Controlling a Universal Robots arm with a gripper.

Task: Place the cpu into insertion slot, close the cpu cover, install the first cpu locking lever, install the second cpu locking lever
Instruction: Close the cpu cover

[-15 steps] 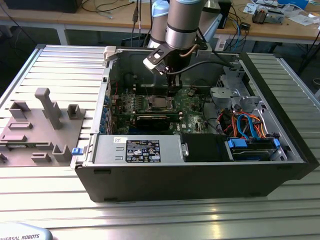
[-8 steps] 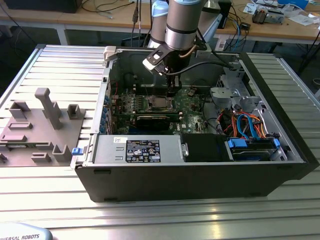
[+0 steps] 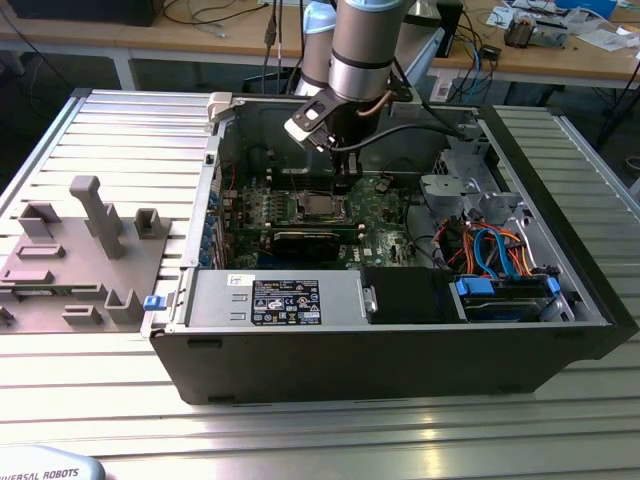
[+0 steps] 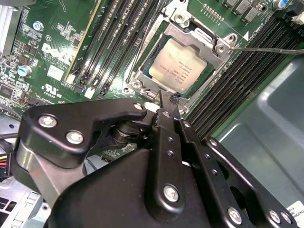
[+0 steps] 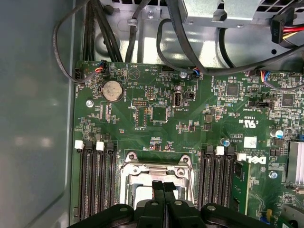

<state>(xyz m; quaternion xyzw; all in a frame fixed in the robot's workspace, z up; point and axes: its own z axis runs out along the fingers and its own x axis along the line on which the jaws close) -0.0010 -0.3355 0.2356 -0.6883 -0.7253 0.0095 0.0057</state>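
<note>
The cpu [image 4: 176, 66], a silver-grey square, lies in the insertion slot [image 4: 142, 76] on the green motherboard [image 4: 61, 38]. The cpu cover [image 4: 202, 34], a silvery frame, lies flat around it. A thin locking lever rod [image 4: 270, 49] sticks out from one corner of the socket. My gripper [image 4: 167, 100] has its black fingers pressed together, tips just over the socket's edge, nothing visible between them. In the first wrist view the gripper [image 5: 164, 186] hangs over the cover [image 5: 156, 167]. In the exterior view the gripper [image 3: 343, 183] reaches down into the case just above the cpu [image 3: 322, 207].
The open computer case [image 3: 560, 300] lies on a slatted metal table. Black memory slots [image 5: 97, 175] flank the socket. Cables [image 5: 190, 52] run along the board's edge. A silver-grey power supply [image 3: 290, 300] and a drive cage with blue cables [image 3: 495, 255] sit nearby. A grey fixture [image 3: 80, 250] stands on the exterior view's left.
</note>
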